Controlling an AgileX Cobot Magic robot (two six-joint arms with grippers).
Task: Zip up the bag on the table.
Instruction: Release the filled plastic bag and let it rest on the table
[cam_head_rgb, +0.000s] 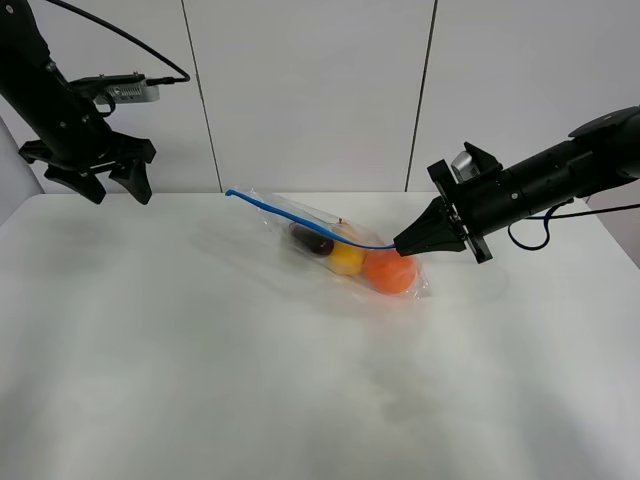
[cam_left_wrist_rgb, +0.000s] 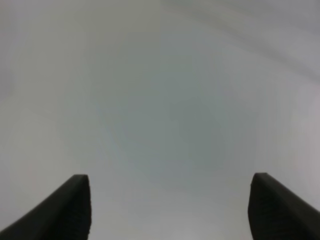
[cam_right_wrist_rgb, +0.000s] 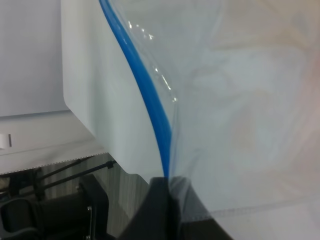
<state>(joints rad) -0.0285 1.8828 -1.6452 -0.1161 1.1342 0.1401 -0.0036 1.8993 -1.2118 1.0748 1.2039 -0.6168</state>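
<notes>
The clear plastic bag (cam_head_rgb: 350, 250) lies on the white table (cam_head_rgb: 200, 350) a little right of the middle, with an orange, a yellow pear and a dark vegetable inside. Its blue zipper strip (cam_head_rgb: 290, 216) runs from a raised left end to the right. My right gripper (cam_head_rgb: 402, 243) is shut on the strip's right end; in the right wrist view the strip (cam_right_wrist_rgb: 150, 105) runs into the closed fingers (cam_right_wrist_rgb: 162, 200). My left gripper (cam_head_rgb: 112, 183) is open and empty, held high at the far left, well away from the bag. The left wrist view shows its fingers (cam_left_wrist_rgb: 60, 210) over bare table.
White wall panels stand behind the table. The table's near left corner (cam_right_wrist_rgb: 67, 100) shows in the right wrist view, with a dark frame on the floor beyond it.
</notes>
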